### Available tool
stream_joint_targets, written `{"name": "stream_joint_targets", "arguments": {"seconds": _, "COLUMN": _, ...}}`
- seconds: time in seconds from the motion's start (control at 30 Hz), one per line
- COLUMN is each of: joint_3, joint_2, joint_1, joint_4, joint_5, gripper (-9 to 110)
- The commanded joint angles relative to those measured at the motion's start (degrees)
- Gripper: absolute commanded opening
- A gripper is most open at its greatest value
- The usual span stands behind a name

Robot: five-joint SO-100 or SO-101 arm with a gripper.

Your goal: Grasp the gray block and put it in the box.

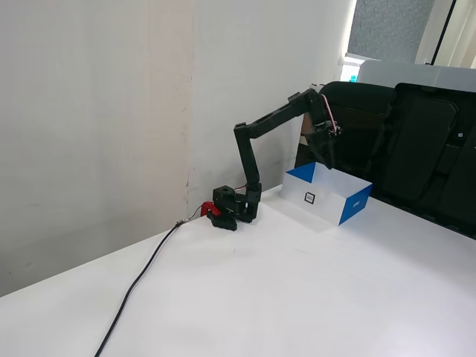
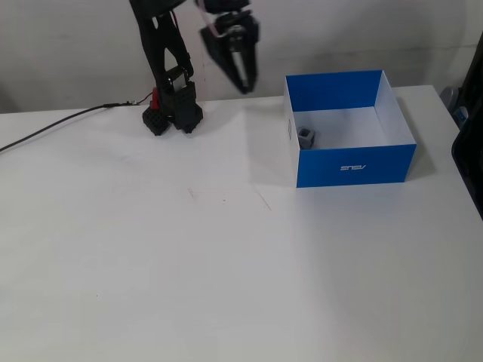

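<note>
fingers: 2, black, drawn together to a downward point, nothing between them; gripper [image 2: 243,81] empty and hanging in the air off the box's left wall in a fixed view, clear of the rim. in the other fixed view the gripper [image 1: 325,158] shows only as a dark shape against the dark chairs, so jaw state cannot be read there.

gray block [image 2: 305,136]: 1, small gray cube, lying on the white floor inside the box, in the front-left corner as that fixed view shows it, just beside the left wall. not visible in the other fixed view, where the box walls hide it.

box [image 2: 355,167]: 1, shallow, blue outside, white inside, standing on the table toward its far right edge; white side with a small black square logo faces the other camera [image 1: 308,198].

table [image 2: 226,264]: white, bare in front; arm base [image 2: 172,115] near its far edge, cable [image 2: 53,128] trailing off left.

status, judged: block is in the box, delivery looks done; step in hand is the retreat.

handling note: lift and fold the arm toward its base on a high path, keeping the fingers above rim height so the light cardboard is not nudged; no need to go back over the box.
</note>
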Motion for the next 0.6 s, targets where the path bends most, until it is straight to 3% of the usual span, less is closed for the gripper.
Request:
{"name": "stream_joint_targets", "arguments": {"seconds": 0.0, "joint_3": 6.94, "joint_2": 9.84, "joint_1": -5.98, "joint_4": -2.72, "joint_5": -3.08, "gripper": 0}}
{"name": "stream_joint_targets", "arguments": {"seconds": 0.57, "joint_3": 52.21, "joint_2": 38.50, "joint_1": -40.43, "joint_4": -27.51, "joint_5": -23.20, "gripper": 0}}
